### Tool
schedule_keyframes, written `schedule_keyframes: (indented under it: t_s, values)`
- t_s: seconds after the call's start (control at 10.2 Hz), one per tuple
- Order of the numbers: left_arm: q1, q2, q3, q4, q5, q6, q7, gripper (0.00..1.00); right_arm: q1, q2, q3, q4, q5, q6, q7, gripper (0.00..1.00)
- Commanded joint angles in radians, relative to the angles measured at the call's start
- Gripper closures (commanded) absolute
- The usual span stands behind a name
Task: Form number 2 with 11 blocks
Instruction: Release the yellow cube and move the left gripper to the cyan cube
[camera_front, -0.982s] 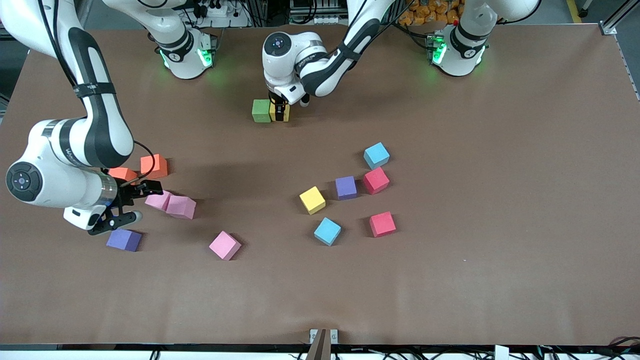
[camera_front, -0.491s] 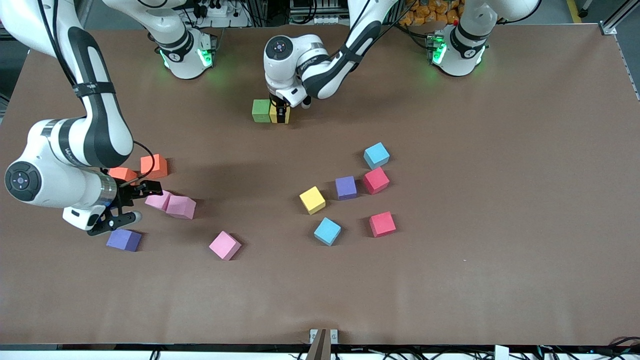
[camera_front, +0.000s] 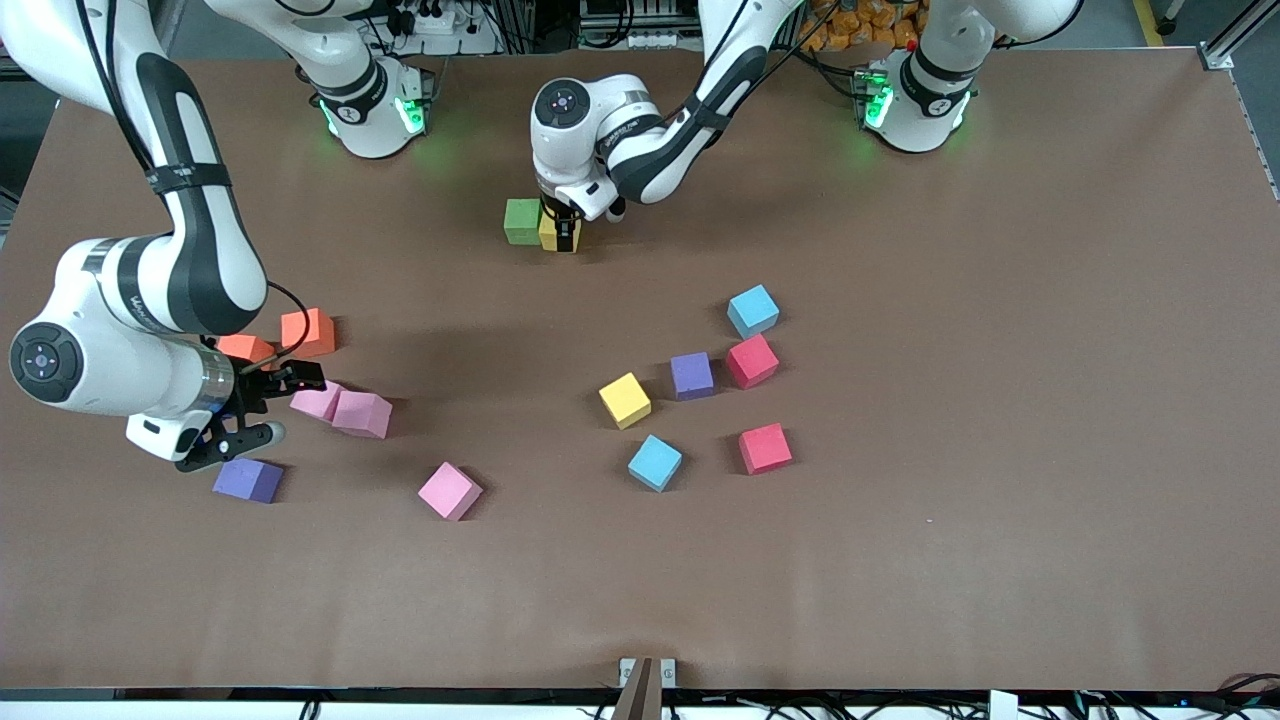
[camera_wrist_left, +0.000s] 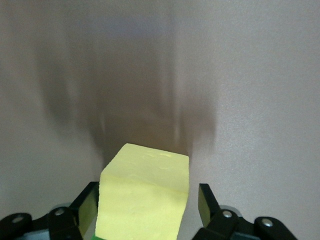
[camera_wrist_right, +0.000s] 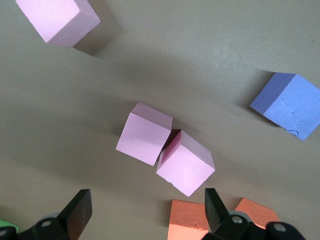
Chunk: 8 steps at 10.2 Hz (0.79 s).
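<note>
A green block (camera_front: 522, 221) and a yellow block (camera_front: 548, 236) sit side by side on the table near the arms' bases. My left gripper (camera_front: 562, 232) (camera_wrist_left: 148, 205) stands down over the yellow block (camera_wrist_left: 145, 200), open, one finger on each side and a small gap at one finger. My right gripper (camera_front: 285, 405) (camera_wrist_right: 146, 212) hangs open and empty over two touching pink blocks (camera_front: 345, 408) (camera_wrist_right: 165, 150) and two orange blocks (camera_front: 307, 332) (camera_wrist_right: 189, 220) at the right arm's end. No number 2 shape shows.
Loose blocks lie mid-table: light blue (camera_front: 752, 310), purple (camera_front: 691, 375), red (camera_front: 751, 361), yellow (camera_front: 624, 400), light blue (camera_front: 654, 462), red (camera_front: 765, 448). A pink block (camera_front: 449, 490) and a purple block (camera_front: 247, 480) lie nearer the camera than the right gripper.
The left arm's wrist has swung a little, and its gripper has edged slightly toward the camera at the yellow block. The right arm has not moved.
</note>
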Motion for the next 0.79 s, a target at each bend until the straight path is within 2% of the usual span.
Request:
schedule_keyframes:
  t_s: [0.0, 0.69]
  values:
    - [-0.016, -0.005, -0.011, 0.014, 0.003, -0.016, -0.127, 0.13, 0.002, -0.007, 0.0, 0.001, 0.0, -0.006, -0.014, 0.0]
    - [-0.019, -0.03, -0.022, 0.008, 0.006, -0.048, -0.118, 0.13, 0.005, -0.007, 0.0, 0.004, 0.0, -0.005, -0.013, 0.0]
